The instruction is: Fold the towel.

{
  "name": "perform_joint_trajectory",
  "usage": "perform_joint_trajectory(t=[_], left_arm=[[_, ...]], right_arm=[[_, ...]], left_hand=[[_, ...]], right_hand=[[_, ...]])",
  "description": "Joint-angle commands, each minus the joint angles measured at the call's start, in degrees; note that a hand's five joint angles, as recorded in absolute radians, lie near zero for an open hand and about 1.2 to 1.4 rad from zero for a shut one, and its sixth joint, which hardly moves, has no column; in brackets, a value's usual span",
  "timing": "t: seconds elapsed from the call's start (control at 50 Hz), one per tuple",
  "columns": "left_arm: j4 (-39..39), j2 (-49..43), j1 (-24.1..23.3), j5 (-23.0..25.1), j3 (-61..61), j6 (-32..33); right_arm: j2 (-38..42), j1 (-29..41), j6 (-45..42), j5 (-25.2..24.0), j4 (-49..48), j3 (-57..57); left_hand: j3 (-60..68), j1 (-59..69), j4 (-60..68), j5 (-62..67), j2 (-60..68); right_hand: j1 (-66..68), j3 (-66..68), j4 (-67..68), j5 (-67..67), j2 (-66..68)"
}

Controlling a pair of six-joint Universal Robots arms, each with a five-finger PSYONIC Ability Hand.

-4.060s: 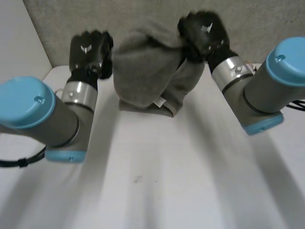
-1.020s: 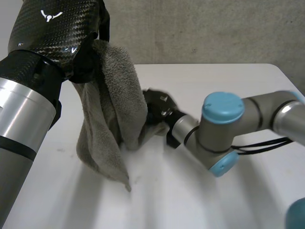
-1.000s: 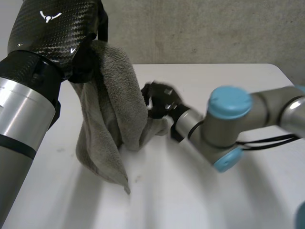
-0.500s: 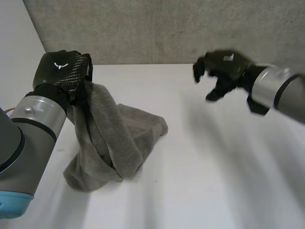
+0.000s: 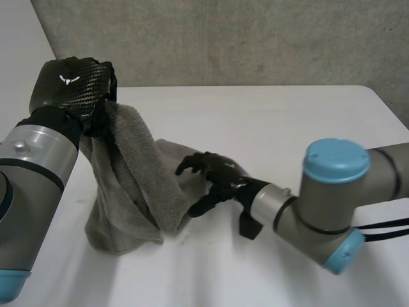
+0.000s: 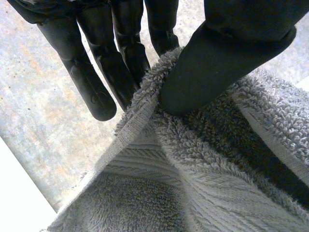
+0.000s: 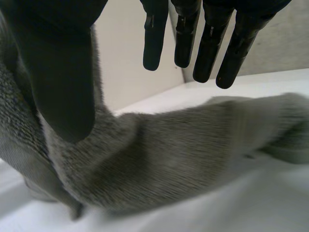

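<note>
1. Both arms extend over the white table (image 5: 300, 121); nearest you, the right arm (image 5: 332, 198) lies low across it.
2. You see the right hand (image 5: 214, 182) with fingers straight and spread, holding nothing, just beside the towel's lower folds.
3. The grey towel (image 5: 131, 192) hangs in a bunched drape, with its bottom resting on the table's left part.
4. Higher and farther back, the left hand (image 5: 73, 86) pinches the towel's top edge between thumb and fingers.
5. Beyond the table you have a grey wall (image 5: 255, 38).
</note>
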Motion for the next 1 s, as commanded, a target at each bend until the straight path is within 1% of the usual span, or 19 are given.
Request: perform_joint_trajectory(t=[0.02,0.08,0.12,0.14,0.18,0.2,0.22,0.3,0.34,0.42,0.46,0.5,0.52,0.58,0.66,0.78,0.84,0.88,1.0], left_arm=[[0.0,0.3,0.2,-0.1,-0.4,0.0],[0.0,0.7,0.3,-0.1,-0.4,0.0],[-0.1,0.7,0.3,-0.1,-0.4,0.0],[-0.1,0.8,0.3,-0.1,-0.4,0.0],[-0.2,0.8,0.3,-0.2,-0.4,0.0],[-0.2,0.8,0.3,-0.2,-0.4,0.0],[-0.2,0.8,0.3,-0.2,-0.4,0.0],[-0.1,1.5,0.3,-0.1,-0.4,0.0],[-0.1,1.6,0.3,-0.1,-0.4,0.0],[-0.1,2.3,0.0,-0.1,-0.5,-0.1],[-0.1,2.3,-0.3,-0.1,-0.6,-0.4],[-0.1,2.3,-0.4,0.0,-0.6,-0.7],[-0.1,2.3,-0.6,0.1,-0.7,-1.2],[-0.1,2.3,-1.3,0.1,-0.8,-2.4],[-0.1,1.9,-2.1,0.0,-0.9,-3.5],[0.0,0.6,-2.4,0.1,-2.0,-4.2],[0.0,-0.7,-2.2,0.3,-2.8,-4.1],[0.0,-1.4,-1.9,0.1,-3.0,-4.2],[0.0,-4.1,-1.5,-0.1,-3.8,-4.2]], right_arm=[[6.7,5.1,5.7,2.3,-3.7,-5.2],[8.1,5.4,6.1,2.5,-3.5,-6.1],[9.5,5.8,6.6,2.8,-3.7,-6.6],[9.5,5.8,6.6,2.8,-3.7,-6.6],[9.4,5.4,6.9,3.8,-3.5,-6.2],[9.4,5.4,6.9,3.8,-3.5,-6.2],[8.7,5.1,6.9,4.6,-3.5,-5.6],[4.6,3.2,6.0,6.5,-3.3,-4.4],[-4.1,-2.7,2.5,7.4,-4.6,-2.6],[-12.2,-8.7,-4.2,6.6,-3.8,-3.9],[-15.3,-10.7,-7.8,5.2,-1.7,-5.4],[-19.7,-12.9,-14.7,0.3,6.3,-10.0],[-19.7,-12.9,-14.7,0.3,6.4,-10.0],[-21.7,-14.0,-20.2,-4.0,17.1,-17.4],[-18.8,-14.2,-25.7,-6.6,28.9,-26.0],[-11.3,-12.2,-34.0,-6.3,37.5,-31.1],[-4.6,-9.2,-40.2,-5.1,42.3,-34.2],[2.3,-7.1,-44.8,-1.9,43.7,-35.6],[12.4,-5.7,-48.9,3.2,43.7,-36.3]], left_hand=[[10.4,12.7,10.3,11.1,10.2],[10.4,12.7,10.3,11.1,10.2],[10.4,12.7,10.3,11.1,10.2],[10.4,12.7,10.3,11.1,10.2],[10.4,12.7,10.3,11.1,10.2],[10.4,12.7,10.3,11.1,10.2],[10.4,12.7,10.3,11.1,10.2],[10.4,12.7,10.3,11.1,10.2],[10.4,12.7,10.3,11.1,10.2],[10.4,12.7,10.3,11.1,10.2],[10.4,12.7,10.3,11.1,10.2],[10.4,12.7,10.3,11.1,10.2],[10.4,12.7,10.3,11.1,10.2],[10.4,12.7,10.3,11.1,10.2],[10.4,12.7,10.3,11.1,10.2],[10.4,12.7,10.3,11.1,10.2],[10.4,12.7,10.3,11.1,10.2],[10.4,12.7,10.3,11.1,10.2],[10.4,12.7,10.3,11.1,10.2]], right_hand=[[-0.1,1.6,2.1,1.7,0.6],[2.1,3.8,4.3,3.9,2.7],[19.2,20.9,21.3,21.0,19.8],[19.3,21.0,21.4,21.1,19.9],[43.2,44.9,45.3,45.0,43.8],[43.3,45.0,45.5,45.1,44.0],[53.8,55.5,55.9,55.6,54.4],[53.9,55.6,56.0,55.7,54.5],[53.9,55.6,56.0,55.7,54.5],[53.9,55.6,56.0,55.7,54.5],[53.9,55.6,56.0,55.7,54.5],[53.9,55.6,56.0,55.7,54.5],[53.9,55.6,56.0,55.7,54.5],[53.9,55.6,56.0,55.7,54.5],[53.9,55.6,56.0,55.7,54.5],[53.9,55.6,56.0,55.7,54.5],[53.9,55.6,56.0,55.7,54.5],[53.9,55.6,56.0,55.7,54.5],[53.9,55.6,56.0,55.7,54.5]])
